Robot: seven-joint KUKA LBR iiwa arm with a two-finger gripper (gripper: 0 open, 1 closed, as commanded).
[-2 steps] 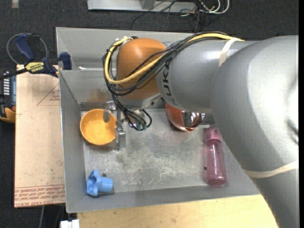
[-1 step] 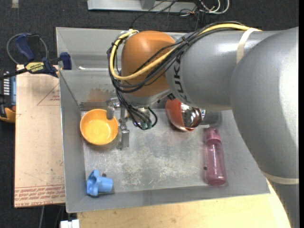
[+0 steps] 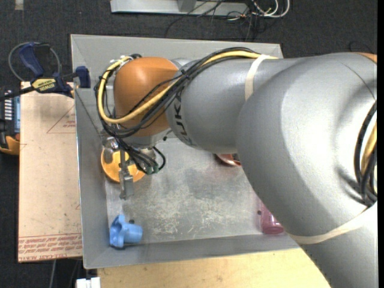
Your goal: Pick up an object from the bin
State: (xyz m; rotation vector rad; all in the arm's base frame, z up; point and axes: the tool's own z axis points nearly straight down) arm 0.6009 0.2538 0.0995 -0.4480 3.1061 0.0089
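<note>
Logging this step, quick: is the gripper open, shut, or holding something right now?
Gripper: cannot be told whether open or shut; it is at an orange round thing on the left side of the bin.

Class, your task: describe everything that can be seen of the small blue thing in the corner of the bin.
The blue thing is small, light blue and chunky, plastic by its look, with short rounded stubs sticking out of a thicker body. It lies on the grey floor of the bin, in the lower-left corner of the view, close to both walls; whether it touches them is unclear. The gripper hangs apart from it.
</note>
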